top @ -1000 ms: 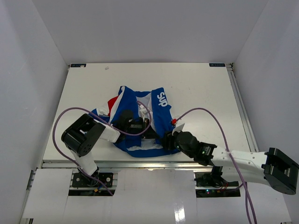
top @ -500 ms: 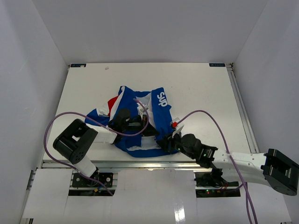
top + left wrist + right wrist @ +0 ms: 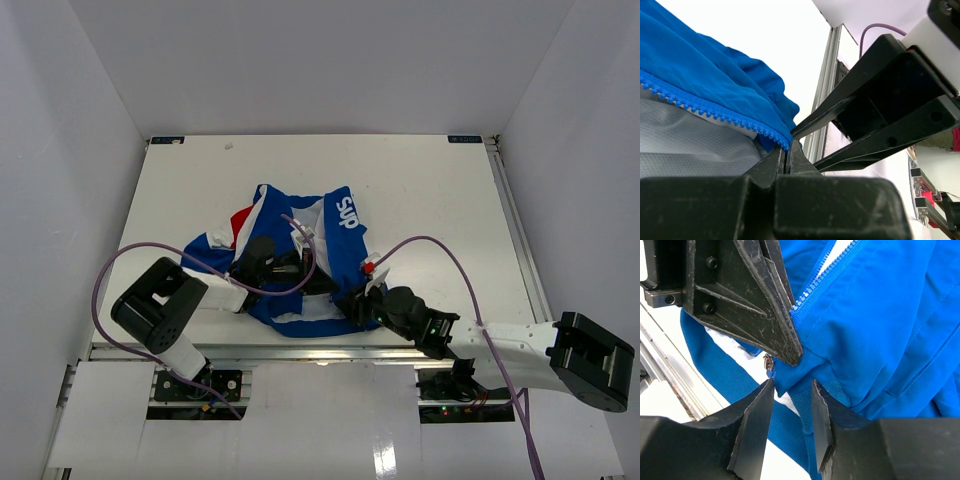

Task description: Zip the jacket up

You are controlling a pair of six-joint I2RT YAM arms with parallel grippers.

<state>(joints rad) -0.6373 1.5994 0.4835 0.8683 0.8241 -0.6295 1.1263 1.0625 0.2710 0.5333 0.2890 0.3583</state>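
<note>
In the top view, the jacket (image 3: 345, 245) is seen spread open near the front edge of the white bench (image 3: 430, 190), blue with a red and white panel and white lettering. The left gripper (image 3: 300, 272) is laid over its lower middle, and the right gripper (image 3: 356, 303) is placed at its lower right hem.

In the left wrist view, the left gripper (image 3: 787, 155) is clenched on the bottom end of the blue zipper teeth (image 3: 705, 107), beside the white mesh lining (image 3: 685, 145).

In the right wrist view, the right gripper (image 3: 791, 387) is closing, its jaws apart, with the blue hem corner lying between them. A small metal zipper part (image 3: 769, 361) is seen just beside the tip of the left gripper.
</note>
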